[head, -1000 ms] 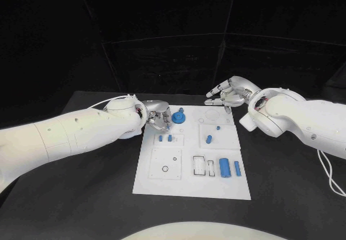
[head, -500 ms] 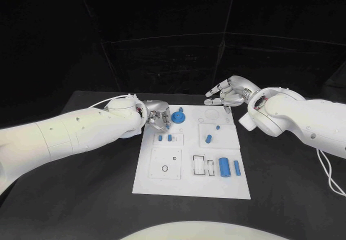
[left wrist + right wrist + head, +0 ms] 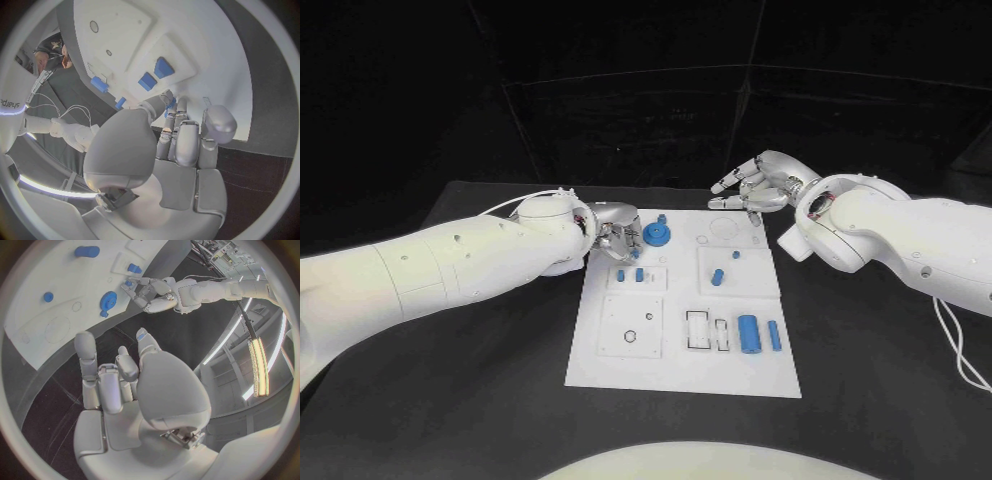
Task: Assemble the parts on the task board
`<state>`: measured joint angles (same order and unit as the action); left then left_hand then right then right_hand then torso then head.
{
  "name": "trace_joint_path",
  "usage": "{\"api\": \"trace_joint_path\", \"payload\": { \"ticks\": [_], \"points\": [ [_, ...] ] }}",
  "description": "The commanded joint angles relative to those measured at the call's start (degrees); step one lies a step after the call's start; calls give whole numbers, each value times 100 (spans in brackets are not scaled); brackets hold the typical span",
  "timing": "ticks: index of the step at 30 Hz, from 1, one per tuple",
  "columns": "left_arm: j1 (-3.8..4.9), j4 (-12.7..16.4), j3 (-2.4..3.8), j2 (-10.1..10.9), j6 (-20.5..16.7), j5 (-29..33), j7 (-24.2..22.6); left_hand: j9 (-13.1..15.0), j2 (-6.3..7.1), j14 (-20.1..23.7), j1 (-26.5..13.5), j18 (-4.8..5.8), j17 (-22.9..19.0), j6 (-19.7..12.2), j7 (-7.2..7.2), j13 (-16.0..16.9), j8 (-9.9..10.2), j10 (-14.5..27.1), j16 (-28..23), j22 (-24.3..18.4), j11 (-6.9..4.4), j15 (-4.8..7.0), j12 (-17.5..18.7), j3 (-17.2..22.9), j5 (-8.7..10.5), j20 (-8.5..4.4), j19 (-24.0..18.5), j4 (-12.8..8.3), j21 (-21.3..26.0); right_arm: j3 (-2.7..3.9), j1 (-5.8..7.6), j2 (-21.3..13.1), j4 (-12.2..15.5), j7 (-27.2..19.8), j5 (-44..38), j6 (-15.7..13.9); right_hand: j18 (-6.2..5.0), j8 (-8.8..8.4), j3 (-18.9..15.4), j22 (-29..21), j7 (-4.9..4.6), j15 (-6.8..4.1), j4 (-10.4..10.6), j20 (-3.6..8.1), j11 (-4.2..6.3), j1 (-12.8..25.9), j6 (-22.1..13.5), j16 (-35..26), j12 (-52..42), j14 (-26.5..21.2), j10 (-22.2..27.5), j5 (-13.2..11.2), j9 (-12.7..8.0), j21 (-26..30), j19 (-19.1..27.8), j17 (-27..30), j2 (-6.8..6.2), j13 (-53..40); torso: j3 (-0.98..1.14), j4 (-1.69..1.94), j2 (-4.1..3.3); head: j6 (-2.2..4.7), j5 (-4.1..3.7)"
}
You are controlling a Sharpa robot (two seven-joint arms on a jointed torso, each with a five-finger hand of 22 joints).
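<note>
Left robot hand (image 3: 616, 238) low at the task board's (image 3: 687, 375) far left edge, fingers curled, holding a small blue peg at its fingertips; right robot hand (image 3: 754, 185) raised beyond it, fingers spread.

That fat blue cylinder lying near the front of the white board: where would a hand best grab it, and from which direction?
Probably from straight above, pinching the big blue cylinder across its round flanks near the middle. It lies flat on the task board, long axis running away from the robot, so its curved sides are exposed. A slimmer blue pin lies close alongside, so fingers on that side have little room.
</note>
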<state>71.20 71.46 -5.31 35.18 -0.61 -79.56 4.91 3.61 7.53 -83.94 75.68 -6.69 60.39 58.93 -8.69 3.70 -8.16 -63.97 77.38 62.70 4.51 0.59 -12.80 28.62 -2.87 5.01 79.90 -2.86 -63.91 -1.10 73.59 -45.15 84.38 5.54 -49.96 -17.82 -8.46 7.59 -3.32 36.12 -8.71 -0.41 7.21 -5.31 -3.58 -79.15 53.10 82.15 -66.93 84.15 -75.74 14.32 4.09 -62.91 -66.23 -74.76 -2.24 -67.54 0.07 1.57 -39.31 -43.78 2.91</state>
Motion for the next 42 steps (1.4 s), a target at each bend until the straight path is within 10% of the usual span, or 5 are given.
{"api": "trace_joint_path", "payload": {
  "ticks": [1,25,30,35,42],
  "points": [
    [5,7,3,-9,34,7,14,-1,34,-74,-29,45,-14,-68,8,3,48,6,-32,9,31,-41,49,-31,7,47,14,4,11,3,11,6,2,-39,-11,47,-82,22,-9,-10,5,-44,8,6,3,2,-33,-37,22,255,29,26,-7,39,4,0,47,4,-1,1,-2,-2,2],
    [10,90,48,507,-754,360,-221,57,163,58,-31,-75,-420,-315,-119,15,322,329,-198,-497,164,-151,281,-297,5,155,-235,-12,572,1,-36,-137,-385,36,-1788,414,-159,284,345,-665,51,-76,-118,60,10,-747,462,-650,4239,171,1527,-241,13,570,37,752,96,3973,0,2,12,63,-4],
    [29,163,79,738,-1252,1882,-853,101,54,163,6,-138,-729,27,-124,30,160,168,-362,-781,143,-134,195,-248,1,147,-372,4,883,0,-135,-249,-327,38,-2843,498,-140,181,552,-538,68,-63,-150,47,-4,-823,647,-624,4797,182,1343,-279,-28,480,-8,722,-23,4661,5,-7,4,131,-80],
    [23,339,84,908,-1754,4603,-1954,43,-39,911,1,-379,-2531,45,-176,7,188,208,-1454,-2033,183,-168,203,-139,-2,174,-1129,36,2309,-1,-329,-375,-186,95,-3837,534,-124,85,661,-455,96,-54,-164,38,-13,-835,669,-595,5038,191,1354,-284,-34,423,-33,686,-111,4973,0,0,6,197,-242],
    [-1,677,82,1085,-1574,6687,-2981,32,-115,1112,-44,-388,-2903,75,-134,56,185,-24,-1715,-2142,126,-146,29,-175,-2,172,-1240,81,2493,-1,-576,-404,-89,147,-4540,538,-120,-55,770,-435,58,-10,-150,5,-72,-795,631,-585,5275,190,1421,-281,-37,401,-25,679,-219,5314,-12,3,6,248,-329]
  ]
}}
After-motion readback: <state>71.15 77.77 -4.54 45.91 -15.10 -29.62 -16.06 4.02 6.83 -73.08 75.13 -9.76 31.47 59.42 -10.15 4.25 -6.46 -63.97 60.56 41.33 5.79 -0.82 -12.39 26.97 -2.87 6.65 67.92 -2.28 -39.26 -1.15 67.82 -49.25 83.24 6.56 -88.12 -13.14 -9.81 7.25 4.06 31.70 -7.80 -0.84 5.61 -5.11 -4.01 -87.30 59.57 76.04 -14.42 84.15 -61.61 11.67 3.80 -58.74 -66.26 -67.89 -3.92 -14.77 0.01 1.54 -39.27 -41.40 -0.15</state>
